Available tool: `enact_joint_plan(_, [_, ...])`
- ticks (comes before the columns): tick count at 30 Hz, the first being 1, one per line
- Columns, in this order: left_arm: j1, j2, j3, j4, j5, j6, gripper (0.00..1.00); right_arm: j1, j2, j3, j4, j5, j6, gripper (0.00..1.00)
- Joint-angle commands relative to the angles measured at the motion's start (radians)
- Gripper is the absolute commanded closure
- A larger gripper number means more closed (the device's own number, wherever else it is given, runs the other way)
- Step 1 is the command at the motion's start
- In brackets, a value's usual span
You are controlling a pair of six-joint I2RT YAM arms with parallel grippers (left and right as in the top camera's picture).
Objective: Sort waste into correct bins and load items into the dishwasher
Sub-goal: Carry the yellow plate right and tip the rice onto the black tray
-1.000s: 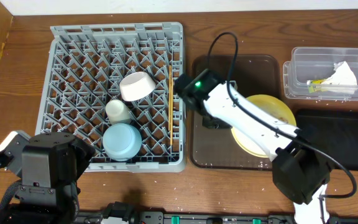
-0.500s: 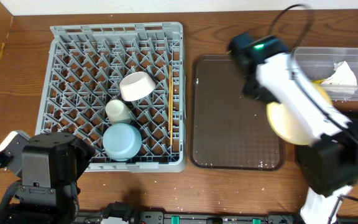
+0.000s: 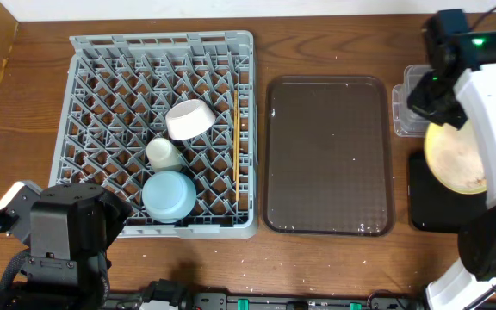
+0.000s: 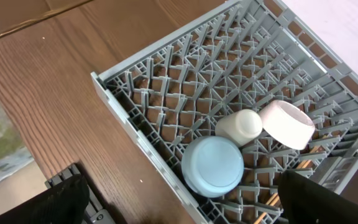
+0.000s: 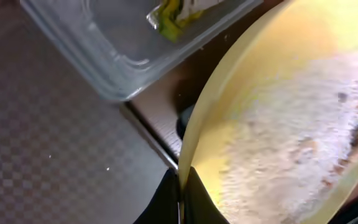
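Overhead, your right end effector [image 5: 180,194] clamps the pale yellow plate [image 3: 456,159] by its rim above the black bin [image 3: 429,215], where an off-target tilt could scatter crumbs [image 5: 291,137] onto the surface [image 3: 317,43].

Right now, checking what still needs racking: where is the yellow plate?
Overhead view, far right: the right hand holds the pale yellow plate by its rim above the black bin, beside the clear tub.

No writing can be read in any view. The dish rack [image 3: 162,40], the tray [image 3: 330,155] and the plate [image 3: 455,159] show no legible marks.
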Motion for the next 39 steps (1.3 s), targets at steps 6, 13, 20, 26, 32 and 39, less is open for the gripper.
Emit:
enact_joint_plan(6, [0.005, 0.000, 0.008, -0.003, -0.013, -0.009, 0.02, -0.108, -0.005, -0.070, 0.071, -0.123, -0.098, 0.99])
enact_joint_plan(13, [0.005, 0.000, 0.008, -0.003, -0.013, -0.009, 0.02, -0.179, -0.005, -0.191, 0.160, -0.249, -0.137, 0.99])
enact_joint_plan(20, [0.005, 0.000, 0.008, -0.003, -0.013, -0.009, 0.02, -0.286, -0.006, -0.201, 0.146, -0.502, -0.233, 0.99])
enact_joint_plan(26, [0.005, 0.000, 0.008, -0.003, -0.013, -0.009, 0.02, -0.396, -0.006, -0.201, 0.116, -0.665, -0.323, 0.99])
enact_joint_plan(32, [0.005, 0.000, 0.008, -0.003, -0.013, -0.009, 0.02, -0.498, -0.006, -0.201, 0.103, -0.837, -0.411, 0.99])
enact_joint_plan(39, [0.005, 0.000, 0.008, -0.003, -0.013, -0.009, 0.02, -0.599, -0.006, -0.201, 0.072, -1.033, -0.517, 0.99])
